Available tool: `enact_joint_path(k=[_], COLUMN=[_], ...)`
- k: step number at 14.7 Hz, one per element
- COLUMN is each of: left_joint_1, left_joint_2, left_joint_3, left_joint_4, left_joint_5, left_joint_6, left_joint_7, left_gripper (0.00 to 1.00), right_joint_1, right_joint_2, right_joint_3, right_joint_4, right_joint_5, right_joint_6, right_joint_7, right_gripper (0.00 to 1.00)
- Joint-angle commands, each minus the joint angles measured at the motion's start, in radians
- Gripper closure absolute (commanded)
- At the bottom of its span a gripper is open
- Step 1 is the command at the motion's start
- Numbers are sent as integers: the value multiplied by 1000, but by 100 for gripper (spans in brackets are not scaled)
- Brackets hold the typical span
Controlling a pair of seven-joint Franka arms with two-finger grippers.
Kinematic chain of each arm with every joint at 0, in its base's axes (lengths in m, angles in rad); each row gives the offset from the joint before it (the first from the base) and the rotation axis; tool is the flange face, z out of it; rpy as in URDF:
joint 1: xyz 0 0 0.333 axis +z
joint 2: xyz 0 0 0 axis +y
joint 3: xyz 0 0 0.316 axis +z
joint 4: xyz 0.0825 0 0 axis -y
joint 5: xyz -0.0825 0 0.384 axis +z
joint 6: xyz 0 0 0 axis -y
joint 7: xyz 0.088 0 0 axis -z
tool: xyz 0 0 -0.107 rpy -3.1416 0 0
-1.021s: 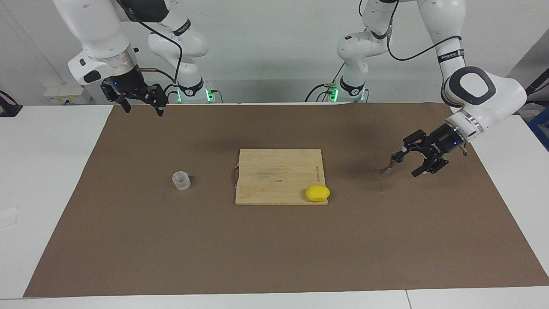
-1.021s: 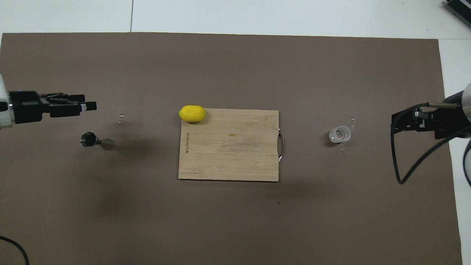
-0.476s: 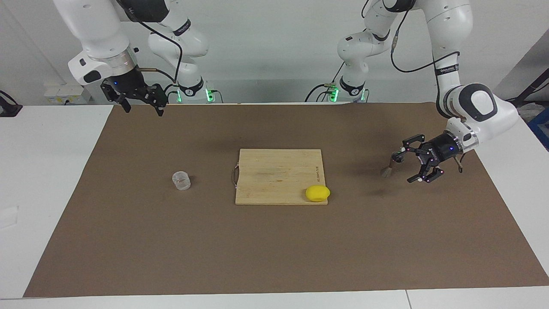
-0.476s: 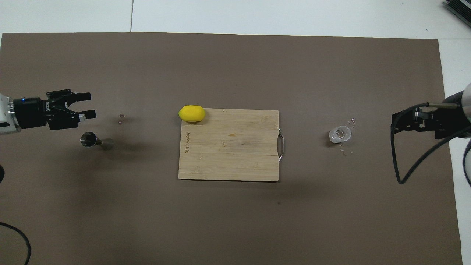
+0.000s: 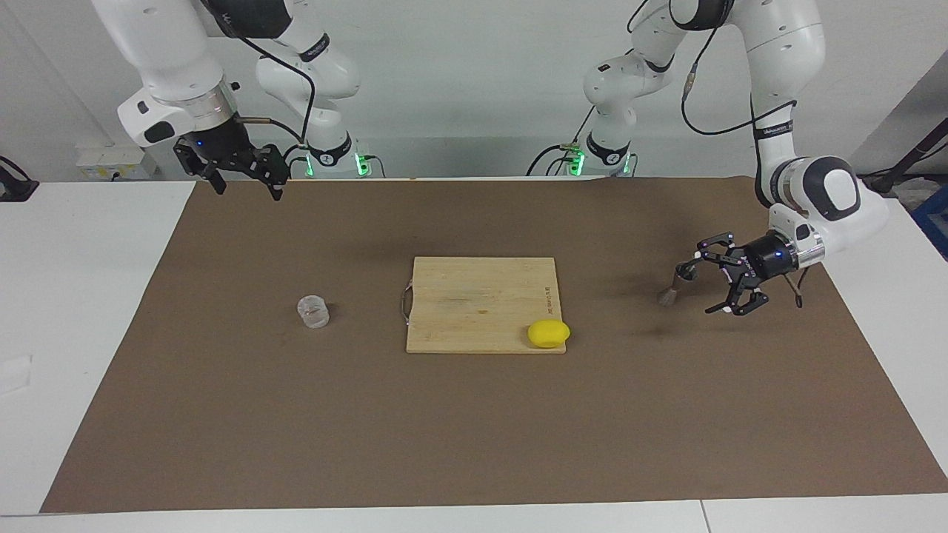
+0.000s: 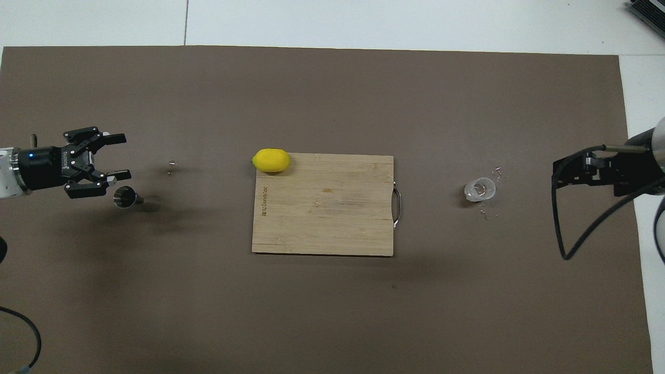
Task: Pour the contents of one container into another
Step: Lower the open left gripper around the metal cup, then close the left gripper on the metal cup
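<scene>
glass tumbler (image 5: 314, 311) upright on mat, jigger (image 5: 670, 290) beside open left gripper (image 5: 715, 278)

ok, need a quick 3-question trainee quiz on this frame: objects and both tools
1. True or false: the lemon lies at a corner of the cutting board.
2. Which tool is beside the metal jigger?
A. left tool
B. right tool
C. neither
3. Fill in: the clear glass tumbler stands on the brown mat, toward the ____ arm's end of the table.

Key:
1. True.
2. A. Its fingers are spread open, higher than the jigger and not gripping it; the right tool waits, open, raised over the mat's edge near its base.
3. right
</scene>
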Motion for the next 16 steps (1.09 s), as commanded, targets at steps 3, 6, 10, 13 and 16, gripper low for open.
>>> enact_joint_path(k=[3,6,10,13,16], left_joint_1=[75,100,115,125,129], left_joint_2=[84,92,116,141,148], left_joint_3=[-5,-5,-3,0,0], left_joint_4=[-10,-17,-32,-60,-73], left_joint_5=[-54,-54,-58,-56,-54], left_joint_6=[-167,-180,-199,-204,-202], left_joint_7=[215,305,480,519,543], left_gripper=[0,0,0,0,0], right_joint_1=[-10,-10,-10,-10,-10], right_joint_2=[-20,-20,-20,-20,-20], right_joint_3=[1,1,1,1,1], right_joint_4=[-22,-22,-22,-22,-22], right_joint_5=[22,22,22,22,22], right_joint_6=[13,13,13,13,13], right_joint_7=[3,3,3,3,3], right_gripper=[0,0,0,0,0])
